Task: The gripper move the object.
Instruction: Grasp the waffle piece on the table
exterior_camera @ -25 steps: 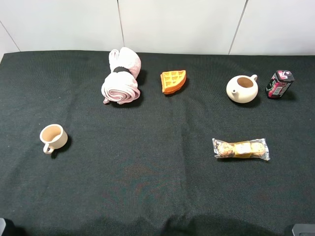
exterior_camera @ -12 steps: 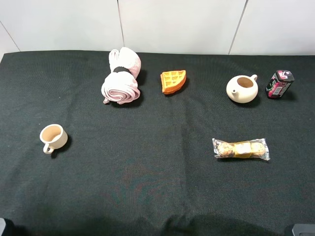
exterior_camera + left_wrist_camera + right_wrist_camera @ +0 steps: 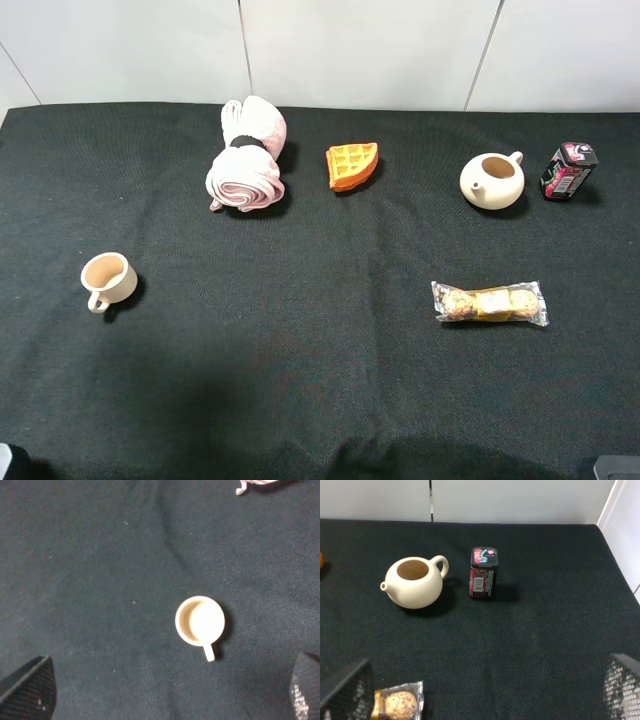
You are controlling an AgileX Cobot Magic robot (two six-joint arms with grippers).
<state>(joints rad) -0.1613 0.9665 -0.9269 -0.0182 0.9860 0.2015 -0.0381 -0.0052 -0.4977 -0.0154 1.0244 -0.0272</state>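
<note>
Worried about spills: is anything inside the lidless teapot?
Through the open mouth of the teapot, the right wrist view shows only bare tan inner wall. Its floor is hidden behind the rim, so the bottom cannot be checked.

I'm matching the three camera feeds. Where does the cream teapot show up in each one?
Exterior high: teapot at the far right of the cloth, just left of the dark can.
Left wrist: not in it; only the cup and a pink towel edge show.
Right wrist: teapot in plain sight, handle turned toward the can.
Shared landmark: the can beside the teapot, in both views that show it.
</note>
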